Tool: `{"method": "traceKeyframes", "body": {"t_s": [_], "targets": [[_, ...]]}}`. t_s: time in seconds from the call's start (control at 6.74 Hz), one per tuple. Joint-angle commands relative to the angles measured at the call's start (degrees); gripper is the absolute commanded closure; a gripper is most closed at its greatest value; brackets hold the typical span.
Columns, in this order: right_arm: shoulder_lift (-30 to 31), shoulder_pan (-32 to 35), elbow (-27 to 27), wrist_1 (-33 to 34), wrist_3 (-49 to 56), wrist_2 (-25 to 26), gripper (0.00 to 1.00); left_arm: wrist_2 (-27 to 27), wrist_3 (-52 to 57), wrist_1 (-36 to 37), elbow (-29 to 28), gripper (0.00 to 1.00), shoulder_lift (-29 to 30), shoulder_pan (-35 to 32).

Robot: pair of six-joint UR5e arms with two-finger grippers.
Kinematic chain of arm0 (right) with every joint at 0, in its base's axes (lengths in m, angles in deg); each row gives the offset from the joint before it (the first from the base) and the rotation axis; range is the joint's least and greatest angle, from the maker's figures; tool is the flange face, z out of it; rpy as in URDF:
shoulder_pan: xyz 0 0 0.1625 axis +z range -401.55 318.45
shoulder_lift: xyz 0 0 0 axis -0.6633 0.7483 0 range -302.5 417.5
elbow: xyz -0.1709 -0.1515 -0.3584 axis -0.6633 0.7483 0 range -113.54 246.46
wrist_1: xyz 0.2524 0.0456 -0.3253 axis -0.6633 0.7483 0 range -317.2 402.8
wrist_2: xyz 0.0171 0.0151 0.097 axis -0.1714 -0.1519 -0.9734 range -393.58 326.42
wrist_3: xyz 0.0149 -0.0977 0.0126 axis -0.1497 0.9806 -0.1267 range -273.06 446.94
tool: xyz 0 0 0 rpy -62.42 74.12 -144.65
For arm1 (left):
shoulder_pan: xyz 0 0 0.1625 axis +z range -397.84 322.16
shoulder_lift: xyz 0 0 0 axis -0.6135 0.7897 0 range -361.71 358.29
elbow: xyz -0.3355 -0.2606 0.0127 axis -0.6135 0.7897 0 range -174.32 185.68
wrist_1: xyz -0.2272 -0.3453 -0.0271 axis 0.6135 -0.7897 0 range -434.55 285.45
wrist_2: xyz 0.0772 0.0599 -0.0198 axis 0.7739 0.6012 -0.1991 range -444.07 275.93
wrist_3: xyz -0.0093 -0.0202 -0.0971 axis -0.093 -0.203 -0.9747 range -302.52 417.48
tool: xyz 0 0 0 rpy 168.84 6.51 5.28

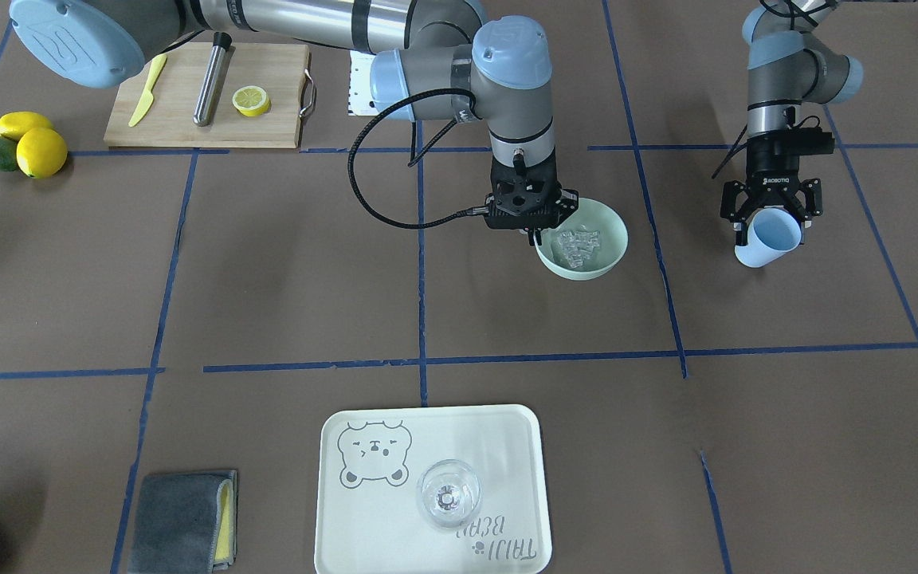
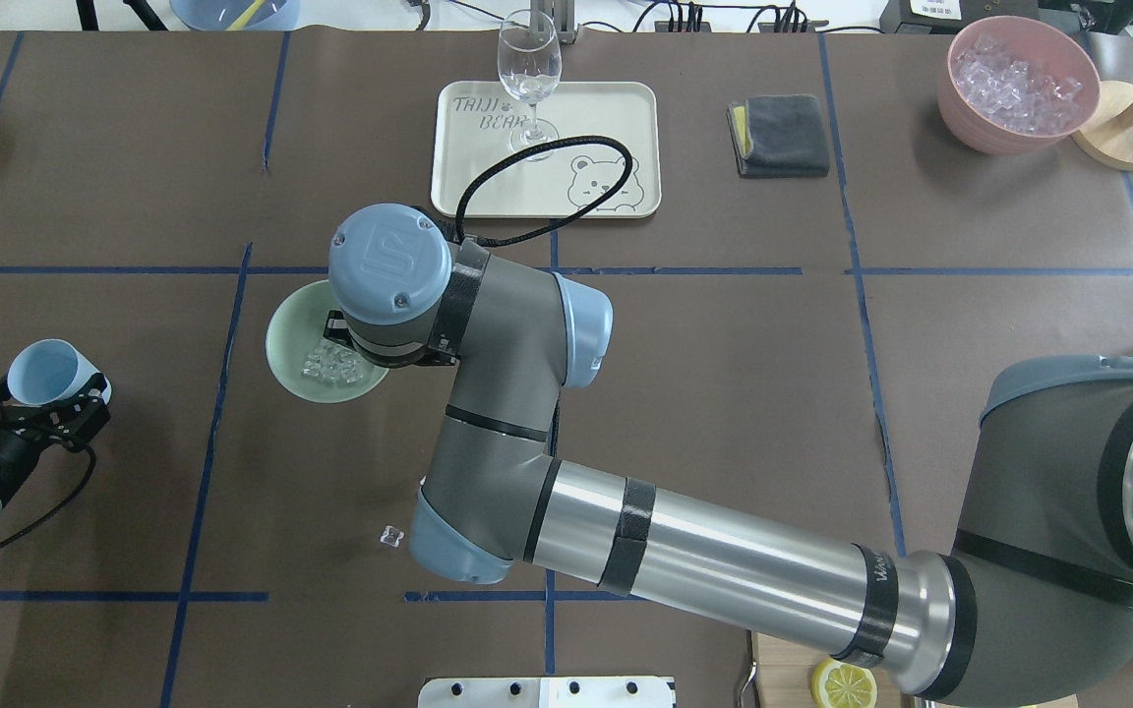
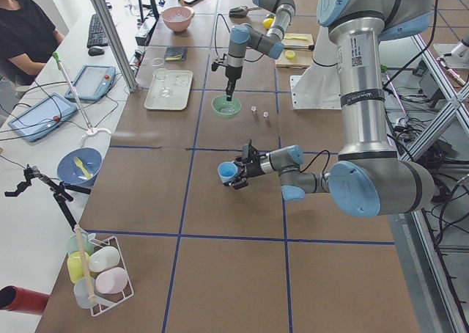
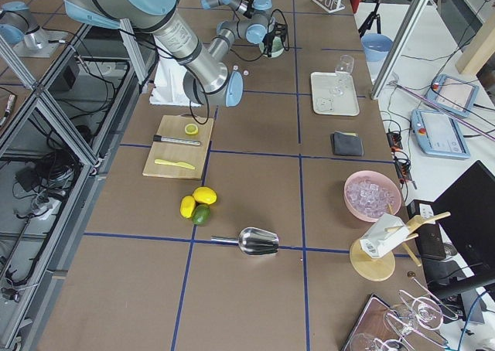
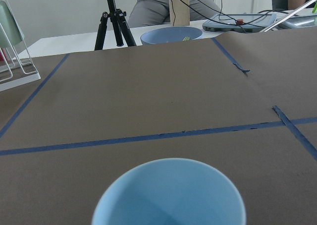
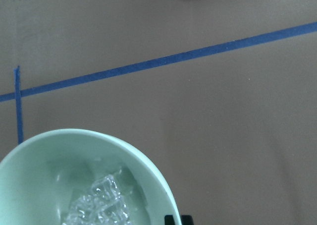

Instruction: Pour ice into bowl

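Note:
The pale mint-green bowl is held up above the brown table with the clear ice cubes lying in it. It also shows in the overhead view with the ice, and in the right wrist view. My right gripper points straight down at the bowl's near rim, with its fingers close together on it. My left gripper is open around a tilted light blue cup, held off to the side of the bowl. The cup looks empty.
A cream tray holds a clear wine glass. A grey cloth lies beside it. A cutting board with a knife and half a lemon, and a pink bowl of ice, stand far off. Two loose cubes lie on the table.

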Motion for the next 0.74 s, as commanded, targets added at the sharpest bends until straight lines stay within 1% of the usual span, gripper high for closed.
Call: {"method": "traceKeyframes", "body": {"t_s": [0.0,0.15,0.3,0.44,0.59], "targets": [[-0.27,1.14,-1.01,0.07,-0.01,-0.61,1.00,0.00,0.50,-0.01,0.77,0.00,-0.69,-0.29],[-0.27,1.58,-1.45,0.16,-0.01,-0.70,1.00,0.00,0.68,-0.01,1.55,0.00,-1.05,-0.46],[-0.18,2.45,-1.80,0.51,0.07,-3.05,1.00,-0.26,0.85,0.08,3.39,0.00,-1.92,-0.90],[0.26,2.90,-2.33,0.68,0.16,-4.46,1.00,-3.39,0.85,0.16,6.63,0.00,-2.80,-2.03],[0.52,3.34,-3.38,0.86,0.16,-4.74,1.00,-4.73,2.94,0.69,9.27,0.00,-3.50,-3.79]]}}
